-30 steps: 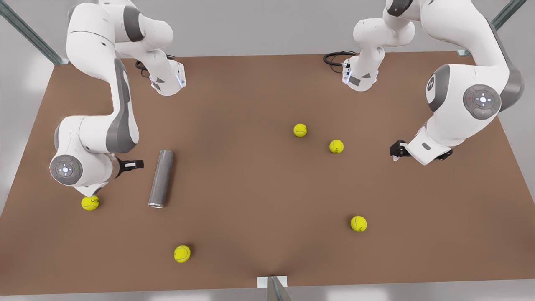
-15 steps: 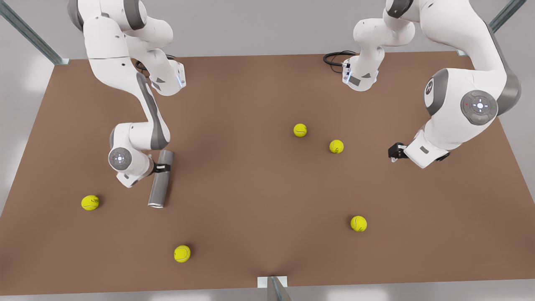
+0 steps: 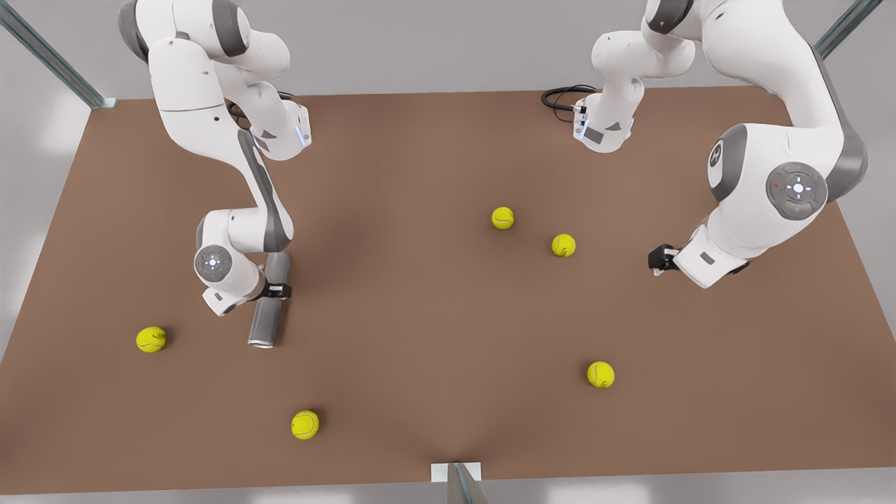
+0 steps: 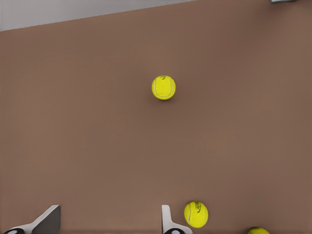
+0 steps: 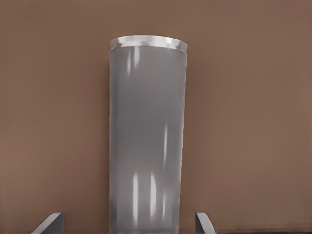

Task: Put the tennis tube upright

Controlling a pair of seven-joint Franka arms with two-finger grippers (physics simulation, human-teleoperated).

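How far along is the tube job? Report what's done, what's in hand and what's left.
Done: the right gripper is placed over the middle of the tennis tube.
In hand: the grasp. Its fingers stand open on either side of the tube, not yet closed.
Left: gripping, lifting and standing the tube up; it lies flat on the table.
The left gripper waits, open, at the front view's right.

1. Both arms have glossy white rounded shells with grey bands at the joints.
2. Round grey joint caps carry a small lit white mark.
3. Each tool (image 3: 278, 290) (image 3: 656, 259) is black.
4. Black cables coil at both bases.
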